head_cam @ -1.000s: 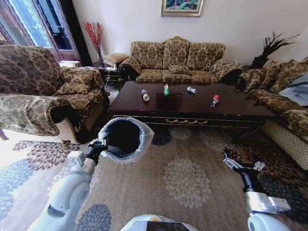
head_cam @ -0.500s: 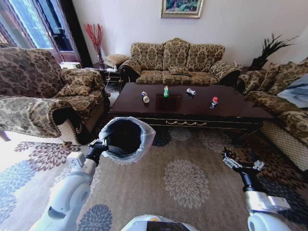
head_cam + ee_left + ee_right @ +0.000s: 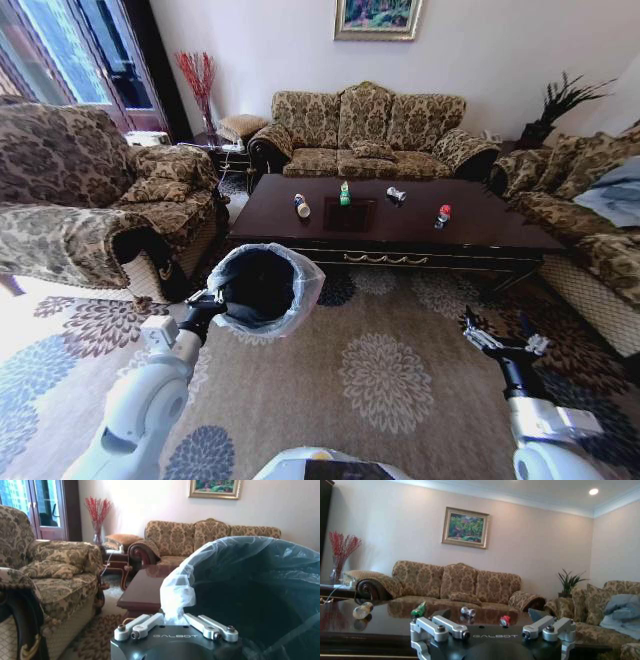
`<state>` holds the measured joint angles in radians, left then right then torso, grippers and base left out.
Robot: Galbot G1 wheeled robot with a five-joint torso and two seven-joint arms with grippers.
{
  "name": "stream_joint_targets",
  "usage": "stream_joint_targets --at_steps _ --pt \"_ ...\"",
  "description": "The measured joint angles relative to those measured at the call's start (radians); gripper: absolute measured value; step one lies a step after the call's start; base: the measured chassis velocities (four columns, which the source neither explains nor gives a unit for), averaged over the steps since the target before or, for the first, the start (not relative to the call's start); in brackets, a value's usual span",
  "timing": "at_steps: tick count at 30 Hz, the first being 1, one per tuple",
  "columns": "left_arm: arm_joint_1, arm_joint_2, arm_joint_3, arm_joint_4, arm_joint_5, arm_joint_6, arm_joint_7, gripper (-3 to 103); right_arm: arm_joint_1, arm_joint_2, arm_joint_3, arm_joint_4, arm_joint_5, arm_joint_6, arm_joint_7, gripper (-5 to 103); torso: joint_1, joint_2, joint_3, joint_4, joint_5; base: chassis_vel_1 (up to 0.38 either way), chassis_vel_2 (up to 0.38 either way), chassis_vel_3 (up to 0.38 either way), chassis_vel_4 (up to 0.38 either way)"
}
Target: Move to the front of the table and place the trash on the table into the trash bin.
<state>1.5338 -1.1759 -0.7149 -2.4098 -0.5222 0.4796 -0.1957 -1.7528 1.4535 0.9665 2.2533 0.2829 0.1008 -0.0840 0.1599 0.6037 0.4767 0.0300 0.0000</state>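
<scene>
My left gripper (image 3: 207, 298) is clamped on the near rim of the trash bin (image 3: 262, 290), pinching the whitish plastic liner along with the edge — from my left wrist I see the bag (image 3: 176, 592) bunched between my two fingers and the dark hollow of the bin beyond them. I hold the bin off to my left, above the patterned carpet (image 3: 390, 370), in front of the table's left end and apart from it.

My right gripper (image 3: 498, 342) hangs low on my right side with its fingers spread wide and nothing between them.

The table (image 3: 480, 236) lies ahead of me, long side across my view, with a sofa (image 3: 365, 128) behind it. On its dark top sit the four pieces of trash, well apart in a loose row: the whitish bottle (image 3: 301, 205) lying on its side toward the left, the green packet (image 3: 345, 191) lying a little left of the middle, the small silver can (image 3: 397, 194) lying just right of it, and the red can (image 3: 442, 215) farthest right. From my right wrist I see the same four across the glossy surface — bottle (image 3: 362, 611), packet (image 3: 418, 610), silver can (image 3: 467, 611), red can (image 3: 504, 620).
</scene>
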Motion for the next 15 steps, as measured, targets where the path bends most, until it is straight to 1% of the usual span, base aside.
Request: stream_joint_targets --at_steps 6,15 --pt "0.012 0.007 -0.013 -0.006 -0.01 0.0 -0.003 2 0.008 -0.009 0.0 -0.015 0.001 -0.002 0.004 100 0.01 0.023 0.013 0.0001 0.0 0.0 0.0 0.0 0.0" --pt "0.019 0.013 -0.027 -0.012 -0.026 0.001 -0.011 2 0.019 -0.013 -0.01 -0.029 -0.006 -0.023 0.003 100 0.027 0.063 0.036 0.0001 0.0 0.0 0.0 0.0 0.0"
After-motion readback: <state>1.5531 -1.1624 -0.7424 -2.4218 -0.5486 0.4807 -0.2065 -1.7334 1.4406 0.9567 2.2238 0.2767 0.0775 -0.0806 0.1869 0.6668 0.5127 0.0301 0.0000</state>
